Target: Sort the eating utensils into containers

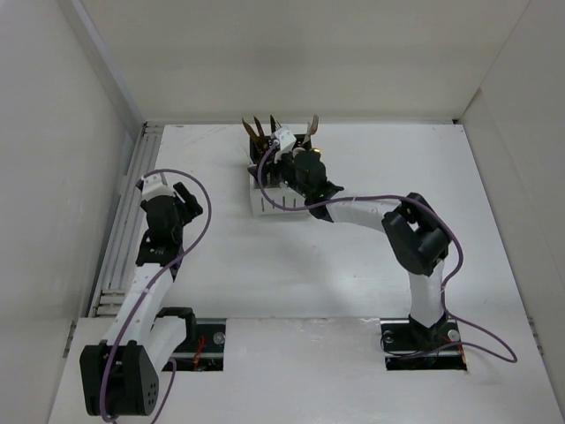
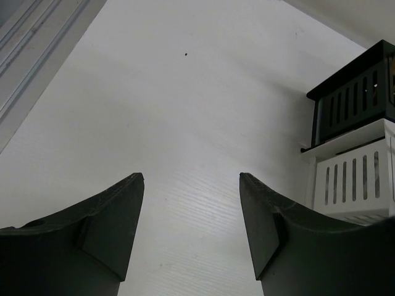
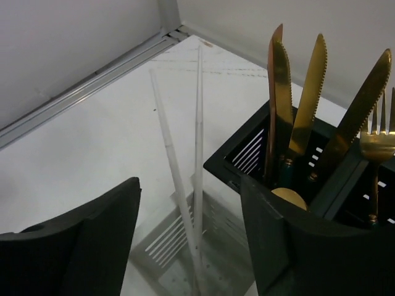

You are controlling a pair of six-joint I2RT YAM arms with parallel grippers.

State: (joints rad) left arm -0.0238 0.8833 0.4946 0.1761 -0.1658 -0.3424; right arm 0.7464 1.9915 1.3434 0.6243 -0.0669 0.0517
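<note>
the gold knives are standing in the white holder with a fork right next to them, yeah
Not quite. The gold knives stand in the black holder, not in the white holder beside it, as the right wrist view shows. The rest holds: a fork stands right next to them.

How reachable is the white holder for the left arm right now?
Probably yes. Bare table lies between the open left gripper and the slotted side of the white holder. The right gripper hangs over it, so top access looks crowded.
</note>
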